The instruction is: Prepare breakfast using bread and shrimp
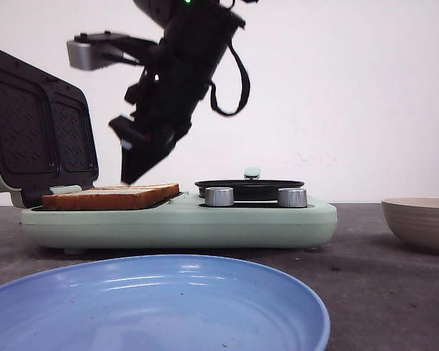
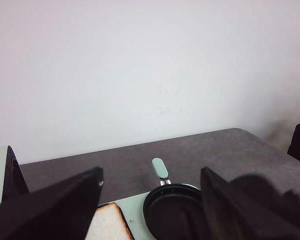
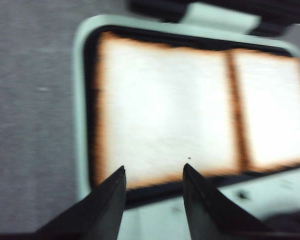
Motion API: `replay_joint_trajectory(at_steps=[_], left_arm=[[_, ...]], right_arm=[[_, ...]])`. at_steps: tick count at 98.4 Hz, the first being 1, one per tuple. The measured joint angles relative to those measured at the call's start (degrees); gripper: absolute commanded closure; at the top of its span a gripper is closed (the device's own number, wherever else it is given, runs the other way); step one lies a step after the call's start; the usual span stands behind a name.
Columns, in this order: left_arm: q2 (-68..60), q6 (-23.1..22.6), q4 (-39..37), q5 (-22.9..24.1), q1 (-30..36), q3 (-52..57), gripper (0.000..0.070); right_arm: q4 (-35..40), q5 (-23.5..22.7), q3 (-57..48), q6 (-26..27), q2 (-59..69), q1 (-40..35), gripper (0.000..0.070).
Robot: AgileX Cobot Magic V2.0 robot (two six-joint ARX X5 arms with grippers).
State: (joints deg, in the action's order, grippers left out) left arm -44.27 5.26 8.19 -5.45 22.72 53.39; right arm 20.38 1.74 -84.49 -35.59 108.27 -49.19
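The step in hand looks like putting bread into the maker (image 1: 179, 219). In the maker's open grill bay lie two slices of bread (image 3: 167, 132), side by side and touching along one edge, both browned at the crust. The right hand (image 3: 152, 177) is poised above the slice at the bay's outer end, fingers parted with nothing between them, near that slice's front edge. In the front view one dark arm reaches down toward the bread; its hand (image 1: 135, 164) ends just above the slices, apart from them. The left hand (image 2: 150, 192) is also spread wide and empty, looking over the maker's small pan (image 2: 172, 210).

No shrimp shows in any view, so where it lies cannot be told.

The next move probably calls for drawing the right hand away, leaving both slices in the maker.

Counted: two slices, one maker with its lid (image 1: 40, 128) raised, two knobs (image 1: 219, 196), one pan, one blue plate (image 1: 157, 303) in front of the maker, one beige bowl (image 1: 421, 223) beside it on the tabletop (image 1: 380, 292).
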Motion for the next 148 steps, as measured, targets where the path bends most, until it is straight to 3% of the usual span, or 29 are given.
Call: replay_joint_trajectory(at_steps=[17, 40, 52, 74, 89, 117, 148], left_arm=[[0.0, 0.0, 0.0, 0.42, 0.0, 0.0, 0.034], [0.0, -1.55, 0.55, 2.1, 0.0, 0.0, 0.034], [0.0, -2.38, 1.25, 2.12, 0.0, 0.0, 0.034], [0.0, -2.75, 3.85, 2.95, 0.0, 0.0, 0.0337], [0.0, -2.43, 3.63, 3.61, 0.0, 0.0, 0.0333], [-0.07, 3.15, 1.75, 5.16, -2.6, 0.0, 0.0292], [-1.95, 16.22, -3.98, 5.27, -10.54, 0.0, 0.0292]], right_arm=[[-0.48, 1.77, -1.88, 3.85, -5.99, 1.01, 0.0487], [0.63, -3.08, -2.16, 18.1, -15.37, 6.71, 0.0487], [3.48, -3.41, -2.16, 23.96, -18.93, 10.67, 0.0487], [5.9, -7.96, 1.16, 27.58, -28.28, 16.7, 0.0495], [0.44, -9.7, 12.13, 30.14, -35.8, 21.46, 0.0497], [-13.29, -10.82, 39.71, 41.68, -52.81, 27.58, 0.0496], [-13.68, -10.82, 55.43, 48.48, -61.72, 27.89, 0.0496]])
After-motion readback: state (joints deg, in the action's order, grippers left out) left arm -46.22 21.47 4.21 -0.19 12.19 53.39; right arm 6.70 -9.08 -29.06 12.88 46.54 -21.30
